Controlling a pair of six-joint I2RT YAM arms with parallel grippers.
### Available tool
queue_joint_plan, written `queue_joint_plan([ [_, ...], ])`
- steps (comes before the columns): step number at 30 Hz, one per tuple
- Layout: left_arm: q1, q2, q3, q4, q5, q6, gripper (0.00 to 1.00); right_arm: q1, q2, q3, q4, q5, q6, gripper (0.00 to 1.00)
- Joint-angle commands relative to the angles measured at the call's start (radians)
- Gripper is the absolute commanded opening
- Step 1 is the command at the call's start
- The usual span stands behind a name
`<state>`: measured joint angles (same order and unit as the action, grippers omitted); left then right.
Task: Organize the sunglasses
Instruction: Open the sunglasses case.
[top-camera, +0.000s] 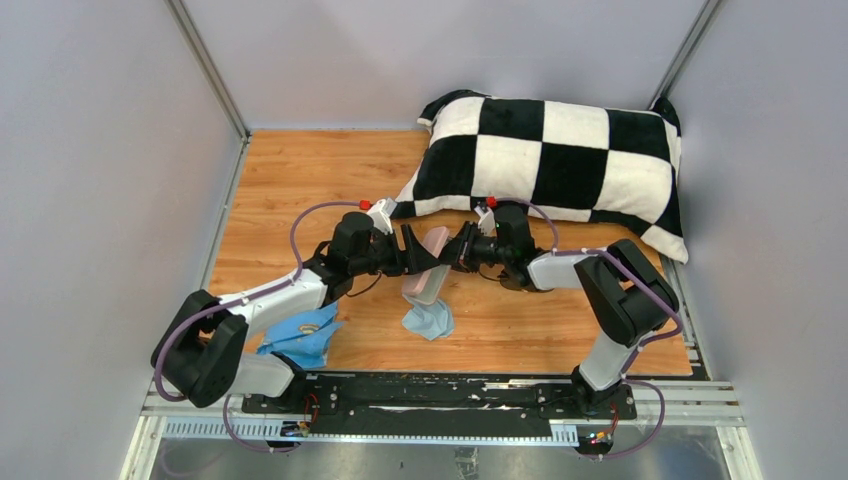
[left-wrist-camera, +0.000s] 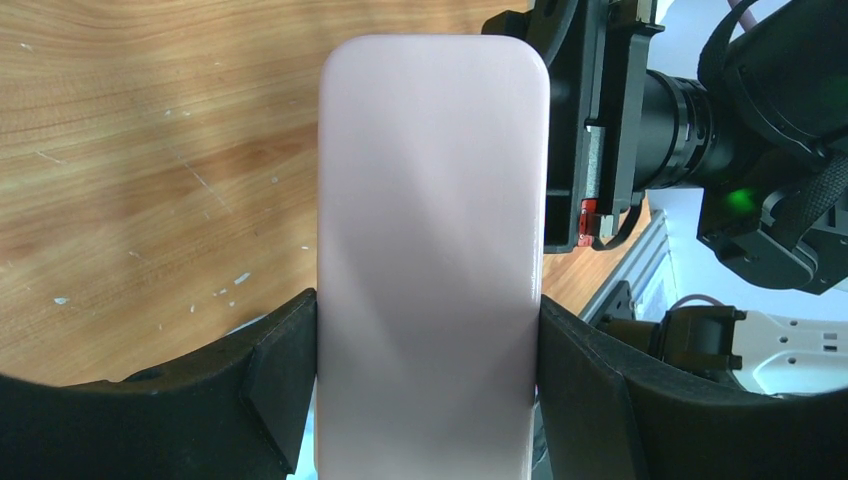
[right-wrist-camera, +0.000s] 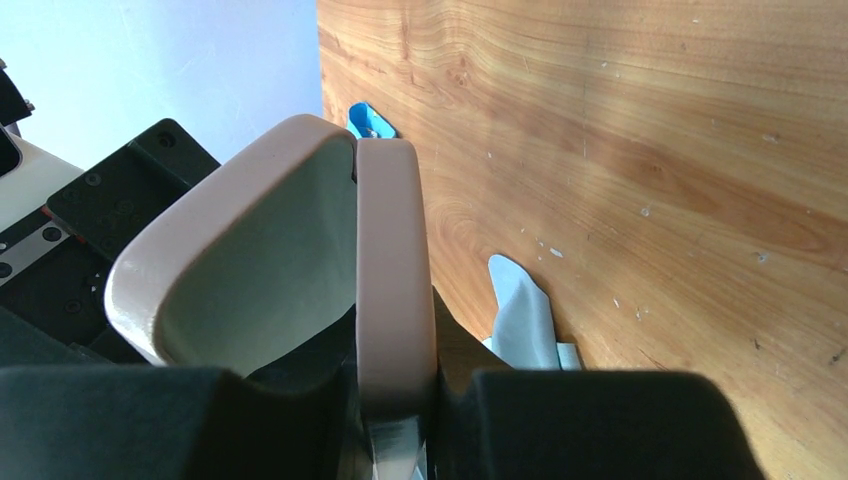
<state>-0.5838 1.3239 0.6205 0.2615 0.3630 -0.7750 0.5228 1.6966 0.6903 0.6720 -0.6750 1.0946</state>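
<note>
A pink case (top-camera: 428, 268) hangs above the table between both arms. My left gripper (left-wrist-camera: 430, 335) is shut across its width, a finger pressed on each long side of the case (left-wrist-camera: 430, 170). From the opposite side my right gripper (right-wrist-camera: 397, 390) is shut on one half-shell of the case (right-wrist-camera: 390, 230). The other half (right-wrist-camera: 250, 260) stands swung open and shows a grey-green lining. In the top view the left gripper (top-camera: 415, 255) and right gripper (top-camera: 462, 250) face each other. I cannot make out the sunglasses for sure; nothing shows inside the case.
A light-blue cloth (top-camera: 428, 320) lies crumpled on the wooden table (top-camera: 290, 180) just under the case. A brighter blue cloth (top-camera: 300, 338) sits by the left arm's base. A black-and-white chequered pillow (top-camera: 560, 160) fills the back right. Grey walls enclose the table.
</note>
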Motion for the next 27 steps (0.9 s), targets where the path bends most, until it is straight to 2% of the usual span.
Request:
queue_joint_plan([
  [1,0.024,-0.039,0.003,0.114,0.010,-0.029,0.00,0.002,-0.032,-0.031,-0.032,-0.027,-0.085,0.00],
  [12,0.055,-0.041,0.007,0.114,0.060,-0.029,0.00,-0.002,-0.077,-0.036,-0.098,-0.040,-0.186,0.00],
  [27,0.078,-0.065,-0.012,0.114,0.074,-0.022,0.00,-0.024,-0.100,-0.040,-0.132,-0.045,-0.218,0.00],
])
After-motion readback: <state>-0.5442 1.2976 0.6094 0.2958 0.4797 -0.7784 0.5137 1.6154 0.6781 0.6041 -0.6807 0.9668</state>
